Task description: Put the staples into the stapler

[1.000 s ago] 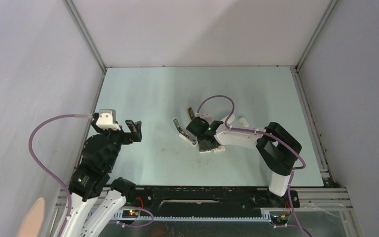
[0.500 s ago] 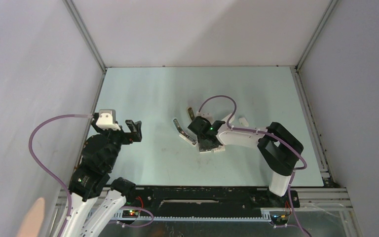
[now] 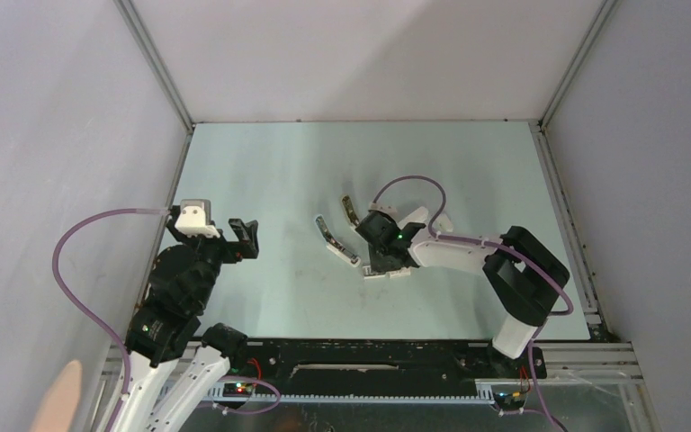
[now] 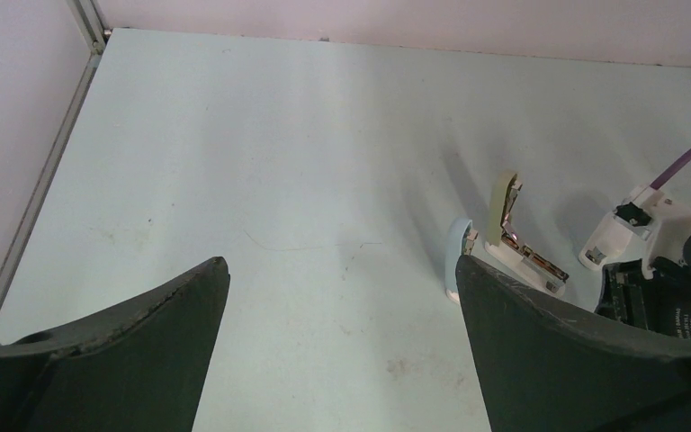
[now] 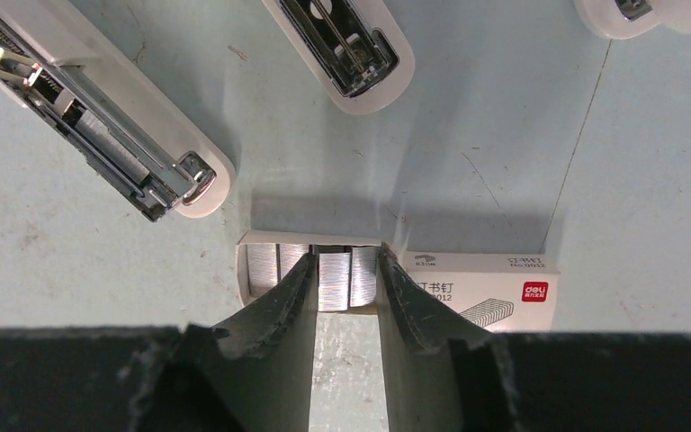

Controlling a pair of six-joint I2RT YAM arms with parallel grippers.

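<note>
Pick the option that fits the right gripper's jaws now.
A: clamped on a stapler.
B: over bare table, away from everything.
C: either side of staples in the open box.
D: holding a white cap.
C: the right wrist view shows the jaws of the right gripper standing either side of the staples in the open box, with the nearest stapler untouched beyond.

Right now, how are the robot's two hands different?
The left gripper has its fingers spread wide above bare table, nothing between them; the right gripper has its fingers close together. The left gripper hangs off to the side; the right gripper is down at the staples in their box. Both have dark fingers.
</note>
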